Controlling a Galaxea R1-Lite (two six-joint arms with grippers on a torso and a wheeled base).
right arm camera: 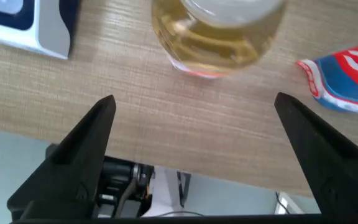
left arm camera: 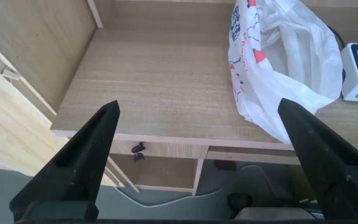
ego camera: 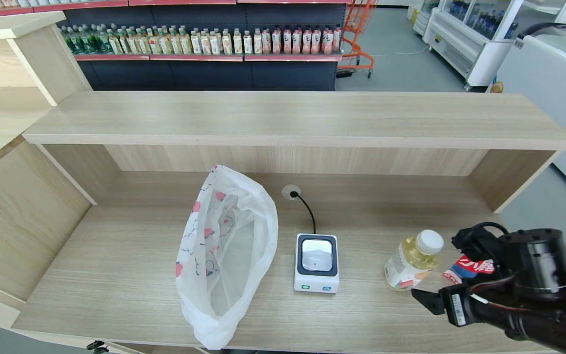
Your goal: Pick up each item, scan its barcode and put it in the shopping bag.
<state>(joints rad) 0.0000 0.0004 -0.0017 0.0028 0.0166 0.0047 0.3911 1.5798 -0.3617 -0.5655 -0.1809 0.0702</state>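
Wood tabletop [ego camera: 116, 275]: white shopping bag [ego camera: 224, 255] lies with its mouth gaping, at 9 o'clock of scanner [ego camera: 317, 263]. Bottle [ego camera: 413, 260] of yellow liquid stands upright at scanner's 3 o'clock, red-blue packet [ego camera: 469, 268] just past it. In the wrist views, left gripper [left arm camera: 199, 109] has fingers spread off the tabletop edge; right gripper [right arm camera: 196, 102] has fingers spread near the bottle. Drink shelves [ego camera: 204, 42] behind.

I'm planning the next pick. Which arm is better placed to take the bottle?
Right. The right gripper, open, faces the bottle at close range, right of the scanner. The left gripper is over the counter's front edge, with the bag and scanner between it and the bottle.
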